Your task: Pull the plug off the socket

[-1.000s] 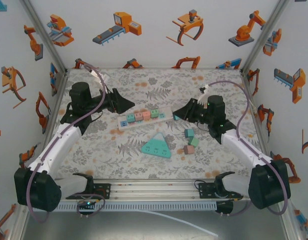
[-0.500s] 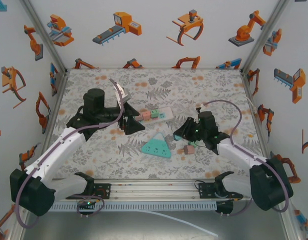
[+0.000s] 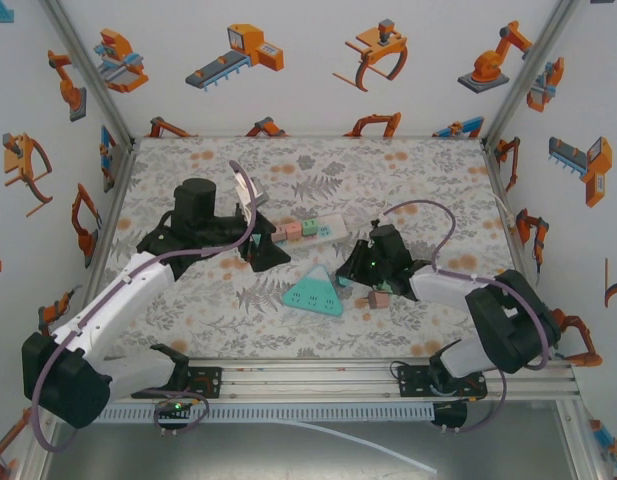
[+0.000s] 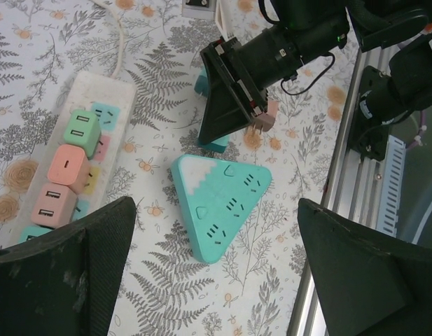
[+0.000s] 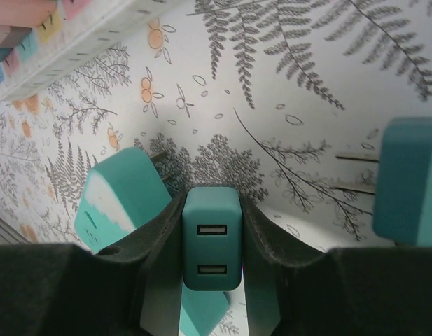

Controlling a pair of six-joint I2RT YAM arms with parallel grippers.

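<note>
Several plugs, one green and two pink, sit in the white power strip (image 4: 96,98) at the back of the desk (image 3: 408,180), and part of a teal one shows at the strip's end. The teal plug (image 5: 212,241), with two ports on its face, is off the strip and pinched between the fingers of the right claw (image 5: 212,206), low over the desk just beside the teal triangular socket (image 3: 313,292). Another teal plug (image 5: 405,178) lies close by with its prongs showing, and a pink plug (image 3: 378,298) rests near the same claw. The left claw (image 4: 216,204) hangs wide apart, gripping nothing, at the strip's left end. The desk has a grey fern print. White walls (image 3: 308,60) carry orange robot pictures, and a metal rail (image 3: 308,378) runs along the near edge.
</note>
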